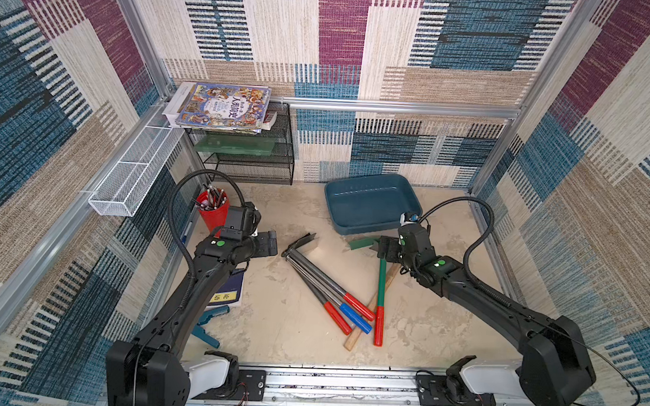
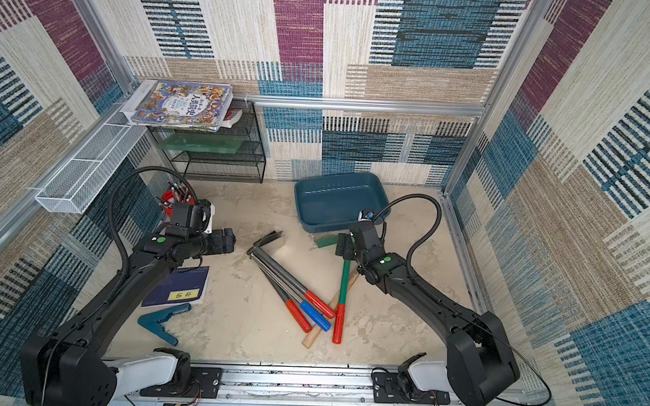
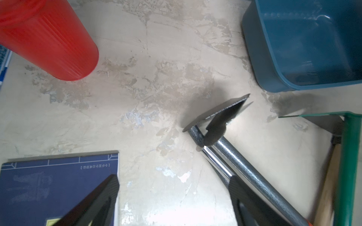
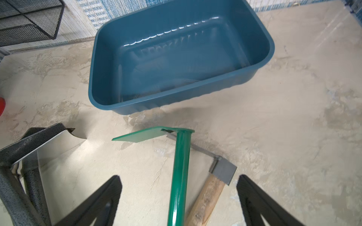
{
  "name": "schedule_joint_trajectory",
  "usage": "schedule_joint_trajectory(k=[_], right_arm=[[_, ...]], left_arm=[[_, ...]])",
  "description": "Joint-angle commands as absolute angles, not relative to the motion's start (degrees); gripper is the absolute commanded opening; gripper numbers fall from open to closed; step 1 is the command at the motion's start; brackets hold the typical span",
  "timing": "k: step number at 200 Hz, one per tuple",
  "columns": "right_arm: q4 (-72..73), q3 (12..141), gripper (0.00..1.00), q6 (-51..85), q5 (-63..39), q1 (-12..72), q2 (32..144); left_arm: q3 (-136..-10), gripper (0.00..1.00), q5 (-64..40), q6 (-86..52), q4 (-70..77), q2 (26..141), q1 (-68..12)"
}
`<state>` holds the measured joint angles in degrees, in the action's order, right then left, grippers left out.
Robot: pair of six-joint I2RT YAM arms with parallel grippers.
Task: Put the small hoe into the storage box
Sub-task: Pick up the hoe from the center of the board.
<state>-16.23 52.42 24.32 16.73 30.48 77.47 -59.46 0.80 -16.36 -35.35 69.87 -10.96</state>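
Several small hoes lie crossed on the table in front of the dark-teal storage box (image 1: 368, 228) (image 2: 337, 225) (image 4: 176, 98), which holds nothing. A green-handled hoe with a red grip (image 1: 381, 288) (image 2: 343, 286) (image 4: 180, 176) lies over a wooden-handled hoe (image 1: 354, 337) (image 4: 207, 199). My right gripper (image 1: 384, 250) (image 4: 179, 179) hovers open just above both, near their heads, its fingers either side of the two handles. Three grey metal hoes with red and blue grips (image 1: 311, 276) (image 3: 244, 162) lie to the left. My left gripper (image 1: 267, 243) (image 3: 174, 179) hangs open beside their heads, holding nothing.
A red cup of pens (image 1: 212, 212) stands at the left, behind my left arm. A blue book (image 2: 179, 288) and a teal hand tool (image 2: 161, 321) lie under that arm. A black mesh rack (image 1: 249, 156) with books and a white mesh basket (image 1: 132, 173) line the back left.
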Motion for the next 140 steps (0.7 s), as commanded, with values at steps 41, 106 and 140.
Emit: schedule_joint_trajectory(k=[41, 106, 140], right_arm=[[-22.9, 54.1, 0.92, 30.3, 15.0, 31.8, 81.9], [-20.4, 55.0, 0.73, 29.9, 9.5, 29.2, 86.2], [-20.9, 56.5, 0.67, 28.8, 9.3, 29.1, 89.5]], left_arm=[[-60.7, 0.89, -4.2, -20.5, -41.6, 70.9, -13.2], [-63.8, 0.89, -3.6, -21.2, -42.9, 72.1, -14.9], [-65.7, 0.88, -4.6, -22.0, -43.4, 73.9, -15.7]])
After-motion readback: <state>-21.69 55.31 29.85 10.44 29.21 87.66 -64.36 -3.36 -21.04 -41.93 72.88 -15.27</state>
